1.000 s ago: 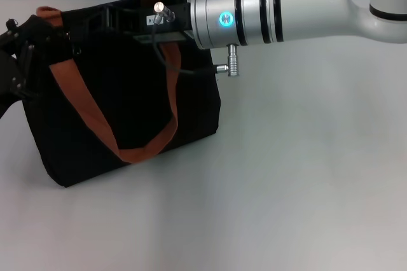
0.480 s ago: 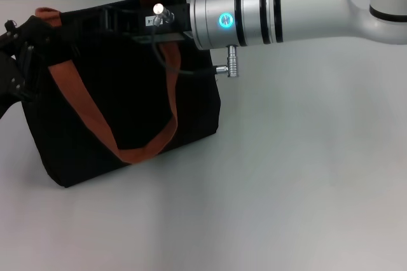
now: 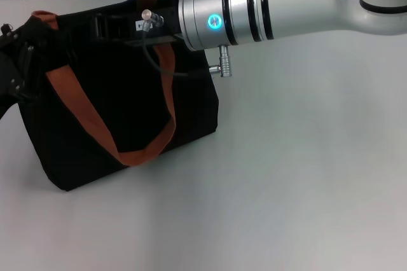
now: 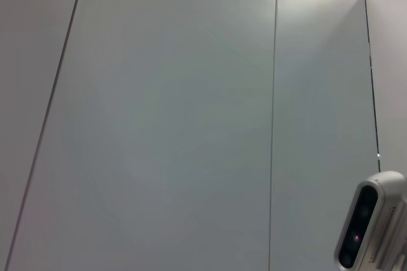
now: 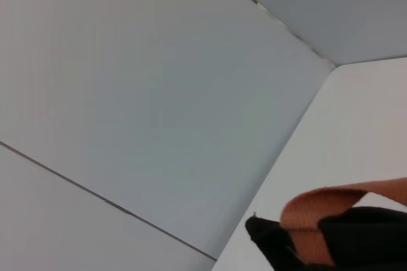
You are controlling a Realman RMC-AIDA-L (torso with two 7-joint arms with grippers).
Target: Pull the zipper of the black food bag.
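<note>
The black food bag [image 3: 121,118] was plain matte black, with rust-orange webbing strap handles [image 3: 95,125] crossing its front panel. The right arm [image 3: 286,4] was glossy white, with a silver metal wrist section ringed by black bands and a glowing cyan ring light [image 3: 214,23]. A silver cable plug [image 3: 222,67] hung beneath that wrist. The counter [image 3: 305,175] was pale grey-white, unpatterned. The left end effector [image 3: 16,67] was black against the bag's end.
</note>
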